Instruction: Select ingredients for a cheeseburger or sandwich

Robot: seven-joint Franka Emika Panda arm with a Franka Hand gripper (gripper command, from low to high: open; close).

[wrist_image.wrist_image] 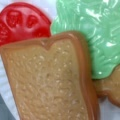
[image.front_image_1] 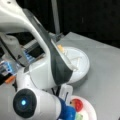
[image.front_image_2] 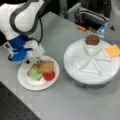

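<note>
in a front view the gripper (image.front_image_2: 35, 59) hangs at the plate's (image.front_image_2: 26, 83) 11 o'clock edge, just above the stack; whether its fingers are wide, narrow or holding anything, i cannot tell, since the blue-and-white wrist hides them. the sandwich sits low on the plate, off-centre toward 12 o'clock, likely because that is where the arm reaches in at a slant. a lower bread (image.front_image_2: 30, 69) peeks out at 9 o'clock, the lettuce (image.front_image_2: 35, 74) lies on it, the tomato (image.front_image_2: 49, 76) pokes out at 4 o'clock, and the top bread (image.front_image_2: 46, 67) lies skewed across them, so the layers fan out rather than line up.

in the wrist view the tomato (wrist_image.wrist_image: 23, 21) is glossy red with moulded seed dimples, the top bread (wrist_image.wrist_image: 47, 82) is matte, speckled tan with a darker raised crust, and the lettuce (wrist_image.wrist_image: 100, 37) is shiny, rippled pale green.

toward 3 o'clock the tray (image.front_image_2: 87, 72) is a white round with ribs dividing it into wedges that keep the pieces apart. the patty (image.front_image_2: 92, 39), dark and domed, rests at its 12 o'clock; the cheese (image.front_image_2: 112, 51), a flat orange square, at 2 o'clock.
</note>
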